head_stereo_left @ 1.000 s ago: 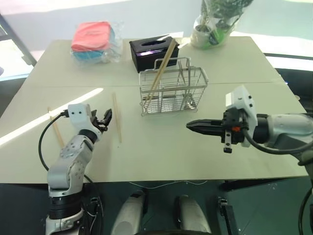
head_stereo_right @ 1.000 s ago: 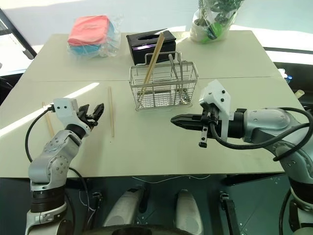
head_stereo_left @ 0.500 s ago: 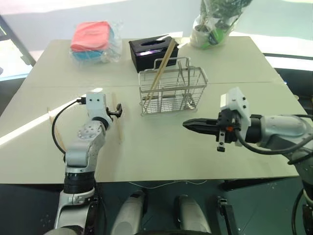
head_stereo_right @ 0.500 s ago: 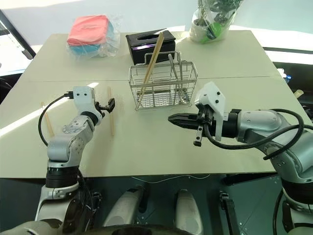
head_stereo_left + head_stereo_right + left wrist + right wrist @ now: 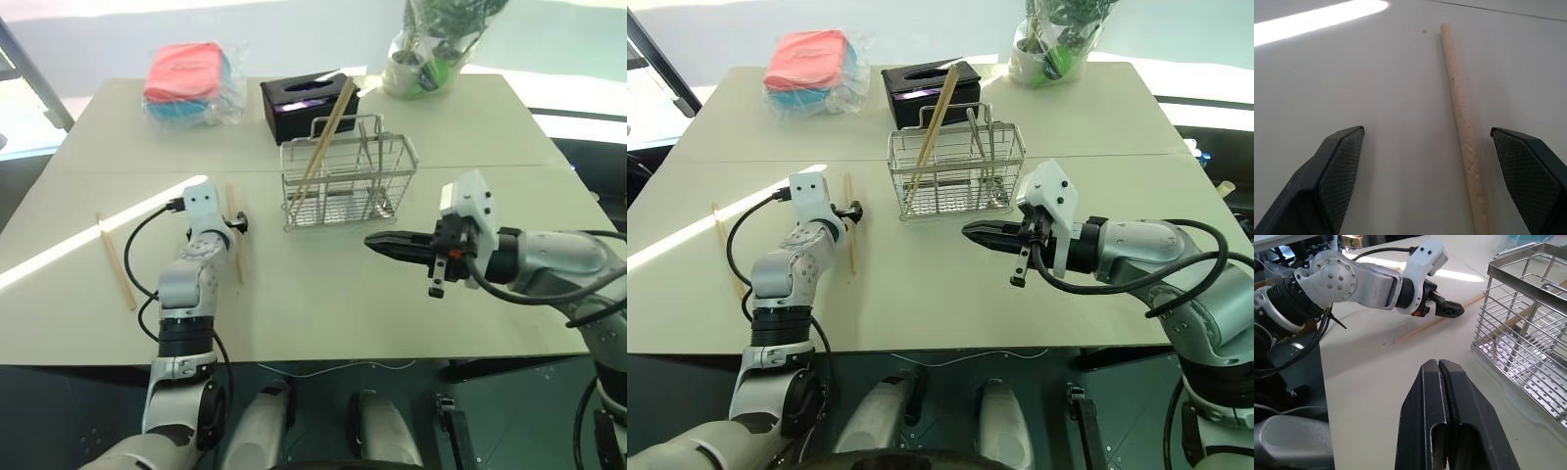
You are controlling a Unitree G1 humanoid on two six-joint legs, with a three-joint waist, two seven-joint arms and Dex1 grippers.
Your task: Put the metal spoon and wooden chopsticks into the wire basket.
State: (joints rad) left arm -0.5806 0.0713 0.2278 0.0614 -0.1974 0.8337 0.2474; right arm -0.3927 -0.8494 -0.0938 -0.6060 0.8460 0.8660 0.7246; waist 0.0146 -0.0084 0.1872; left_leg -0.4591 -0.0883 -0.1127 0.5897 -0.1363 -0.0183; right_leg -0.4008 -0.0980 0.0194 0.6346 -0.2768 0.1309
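The wire basket (image 5: 348, 181) stands mid-table. Wooden chopsticks (image 5: 325, 132) lean in its left part, and a thin silvery handle, apparently the metal spoon (image 5: 976, 147), stands in its right part. One more chopstick (image 5: 233, 235) lies on the table left of the basket. My left gripper (image 5: 240, 224) is open low over this chopstick (image 5: 1462, 127), which runs between the fingers (image 5: 1342, 166), nearer one of them. Another chopstick (image 5: 116, 259) lies at the far left. My right gripper (image 5: 377, 241) hovers shut and empty in front of the basket's right side.
A black tissue box (image 5: 306, 101) sits right behind the basket. A bag of pink and blue cloths (image 5: 191, 78) lies at the back left, and a wrapped plant (image 5: 431, 49) at the back right.
My left arm has swung forward and right, lowering its open gripper over the loose chopstick. The right gripper has stayed shut in about the same place.
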